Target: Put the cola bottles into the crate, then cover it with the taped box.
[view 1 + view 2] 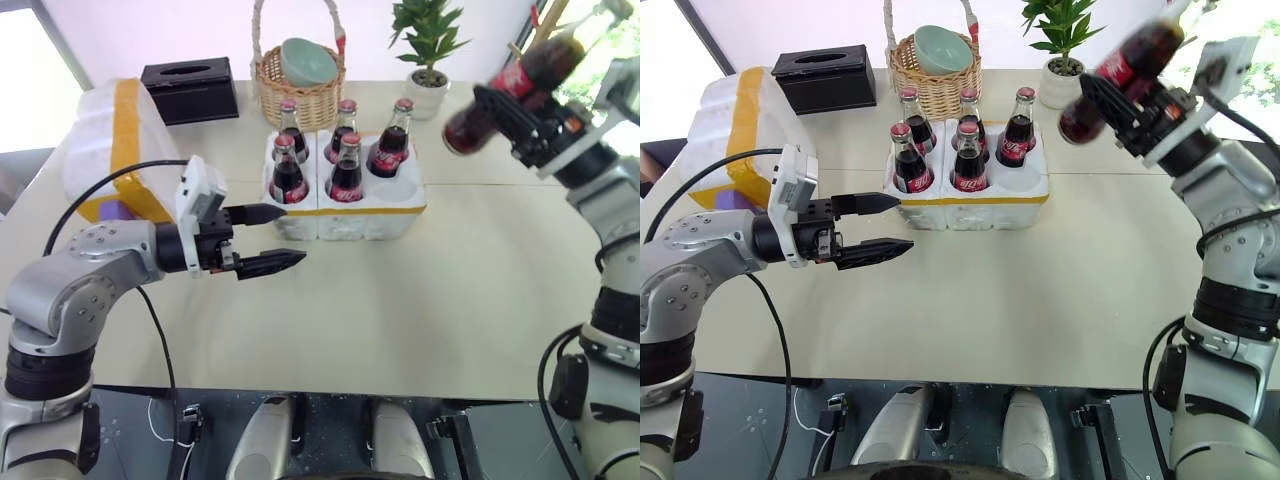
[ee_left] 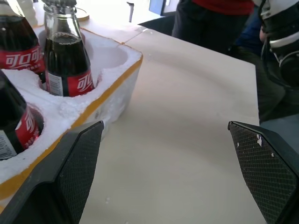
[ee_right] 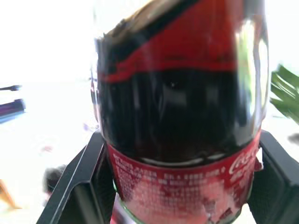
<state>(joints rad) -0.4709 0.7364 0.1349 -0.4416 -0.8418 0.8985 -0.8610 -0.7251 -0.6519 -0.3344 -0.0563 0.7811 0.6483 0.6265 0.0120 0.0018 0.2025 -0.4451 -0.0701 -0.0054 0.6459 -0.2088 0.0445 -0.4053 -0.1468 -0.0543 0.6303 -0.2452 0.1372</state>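
Observation:
The crate (image 1: 350, 218), a low white foam tray with a yellow band, stands mid-table and holds several cola bottles (image 1: 347, 170) upright; its front right well (image 1: 400, 187) is empty. Another cola bottle (image 1: 522, 78) hangs tilted in the air to the right of and above the crate, with my right gripper (image 1: 497, 110) shut on its body; it fills the right wrist view (image 3: 182, 116). My left gripper (image 1: 292, 235) hovers open just in front of the crate's left corner, nothing between its fingers (image 2: 70, 177). The taped box (image 1: 105, 150) sits at the far left.
Behind the crate are a black tissue box (image 1: 190, 88), a wicker basket (image 1: 297, 95) holding a green bowl, and a potted plant (image 1: 430, 55). A person (image 2: 210, 18) stands beyond the table's right side. Bare tabletop (image 1: 400, 310) lies in front of the crate.

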